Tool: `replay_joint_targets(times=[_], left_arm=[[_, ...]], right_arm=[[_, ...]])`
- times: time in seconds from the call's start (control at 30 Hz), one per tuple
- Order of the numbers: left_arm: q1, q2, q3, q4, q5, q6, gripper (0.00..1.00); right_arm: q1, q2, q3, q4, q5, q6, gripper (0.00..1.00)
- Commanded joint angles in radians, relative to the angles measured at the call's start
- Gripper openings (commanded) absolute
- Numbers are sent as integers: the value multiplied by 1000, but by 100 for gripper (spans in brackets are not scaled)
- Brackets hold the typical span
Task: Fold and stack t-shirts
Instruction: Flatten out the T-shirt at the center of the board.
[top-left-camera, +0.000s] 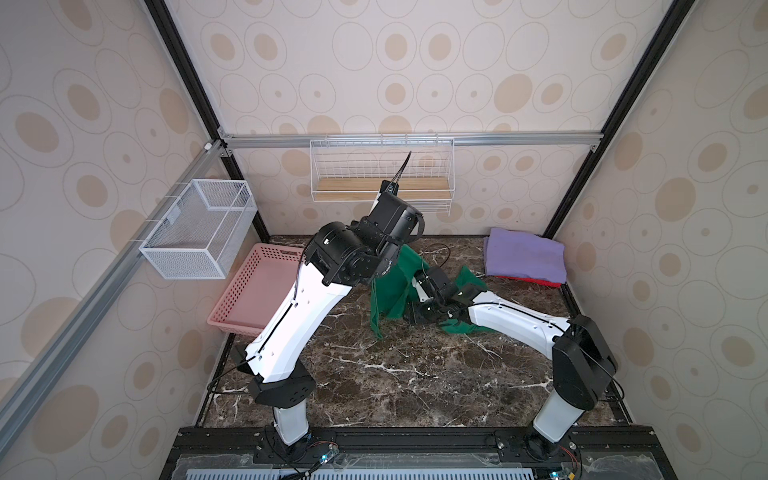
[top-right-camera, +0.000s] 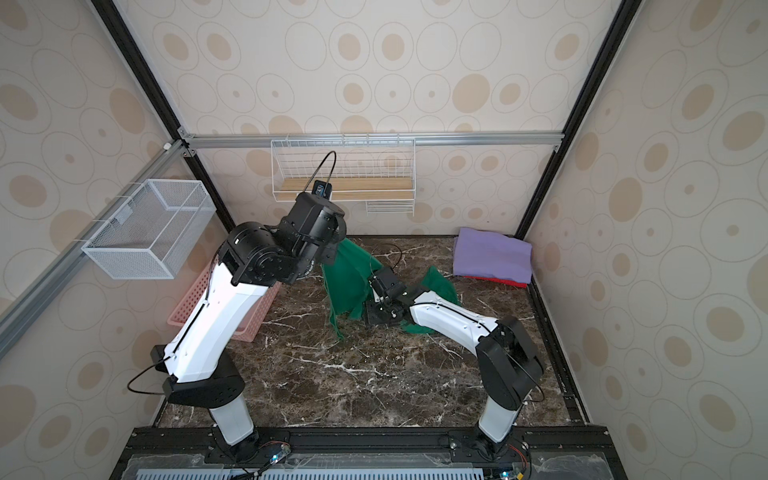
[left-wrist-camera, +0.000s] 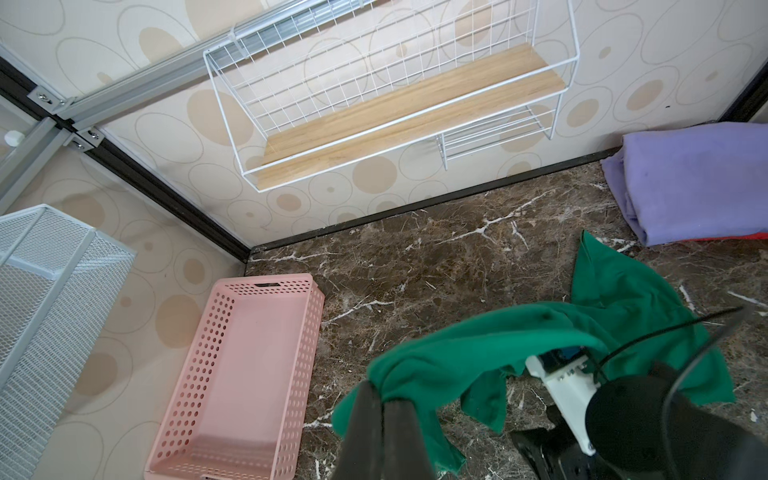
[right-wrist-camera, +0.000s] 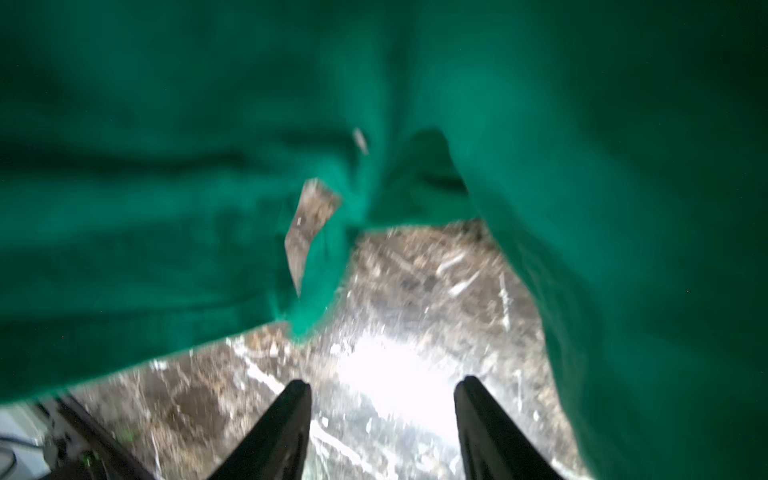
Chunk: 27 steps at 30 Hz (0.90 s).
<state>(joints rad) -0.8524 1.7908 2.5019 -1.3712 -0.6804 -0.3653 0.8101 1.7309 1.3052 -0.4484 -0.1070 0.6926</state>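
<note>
Green shirt (left-wrist-camera: 478, 340), not yet folded, hangs pinched in the left tool (left-wrist-camera: 380, 395) over the table (top-left-camera: 415, 374), right tool (right-wrist-camera: 383, 382) spread and empty close by; purple shirt (top-left-camera: 525, 255) already lies folded atop red shirt (top-left-camera: 536, 281) in the far corner.

Small white lettering (top-left-camera: 385, 269) runs along the black wrist joint of the left arm (top-left-camera: 299, 316), too small to read. No other text is legible.
</note>
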Motion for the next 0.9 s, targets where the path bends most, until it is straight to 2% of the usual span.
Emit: replay_joint_targets(times=[0.0, 0.13, 0.3, 0.57, 0.77, 0.87], left_arm=[[6, -35, -2, -19, 2, -7, 0], [6, -50, -18, -27, 2, -9, 0], [5, -70, -30, -41, -8, -1, 0], [6, -94, -46, -52, -19, 8, 0], [5, -97, -53, -58, -5, 2, 0], [6, -109, -68, -58, -8, 4, 0]], right_arm=[[4, 97, 103, 20, -69, 49, 59], [9, 181, 222, 40, -88, 72, 58], [0, 239, 360, -21, -57, 22, 58], [-21, 291, 359, 21, -69, 42, 53], [-20, 325, 293, 121, -84, 106, 54], [-20, 351, 314, 135, -88, 107, 54]])
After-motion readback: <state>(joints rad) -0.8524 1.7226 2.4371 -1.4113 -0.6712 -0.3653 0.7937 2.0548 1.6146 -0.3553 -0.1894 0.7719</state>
